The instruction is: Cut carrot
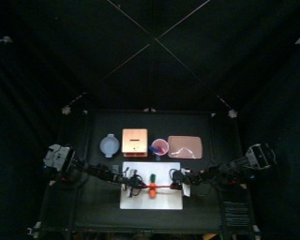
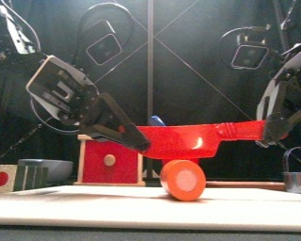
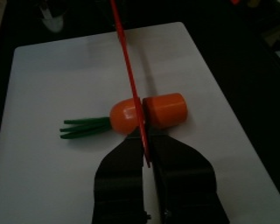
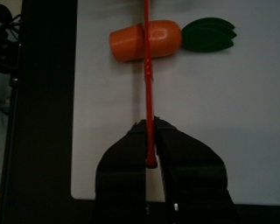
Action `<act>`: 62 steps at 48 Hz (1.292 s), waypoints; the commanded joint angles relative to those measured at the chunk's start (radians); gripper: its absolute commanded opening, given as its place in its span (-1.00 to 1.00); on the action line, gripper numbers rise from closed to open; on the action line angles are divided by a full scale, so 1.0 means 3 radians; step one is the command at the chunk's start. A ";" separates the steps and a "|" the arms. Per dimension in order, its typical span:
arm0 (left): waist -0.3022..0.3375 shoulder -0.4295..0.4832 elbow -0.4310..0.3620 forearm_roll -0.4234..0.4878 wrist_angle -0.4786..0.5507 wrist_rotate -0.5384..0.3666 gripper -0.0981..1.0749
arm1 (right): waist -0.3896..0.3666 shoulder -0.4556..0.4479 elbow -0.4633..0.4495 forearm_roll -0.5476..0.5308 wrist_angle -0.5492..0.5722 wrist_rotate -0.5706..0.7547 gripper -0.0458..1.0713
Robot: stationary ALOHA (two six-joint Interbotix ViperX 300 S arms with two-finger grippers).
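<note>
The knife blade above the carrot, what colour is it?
Red. The knife blade shows best in the front view, held above the orange carrot.

Carrot: orange body, green leafy tip. Knife: red throughout. Cutting board: plain white. Counter: black. Left pincer and right pincer: black. Box: light wood, red front, round wooden knob.

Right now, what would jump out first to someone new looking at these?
A red knife held at each end between the left gripper and right gripper, both jaws shut on it. Under its blade lies the orange carrot with green leaves, mid white board.
</note>
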 commanded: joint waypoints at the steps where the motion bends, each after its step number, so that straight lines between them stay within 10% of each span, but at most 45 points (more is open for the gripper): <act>1: -0.0061 -0.0010 -0.0031 -0.0015 0.0015 0.0056 -0.25 | 0.0046 -0.0041 -0.0036 0.0000 0.0036 0.0005 -0.51; 62: -0.0199 0.0087 -0.0077 -0.0409 0.0179 0.0522 -0.25 | 0.0097 0.0123 -0.0148 -0.0066 0.0348 0.0000 -0.52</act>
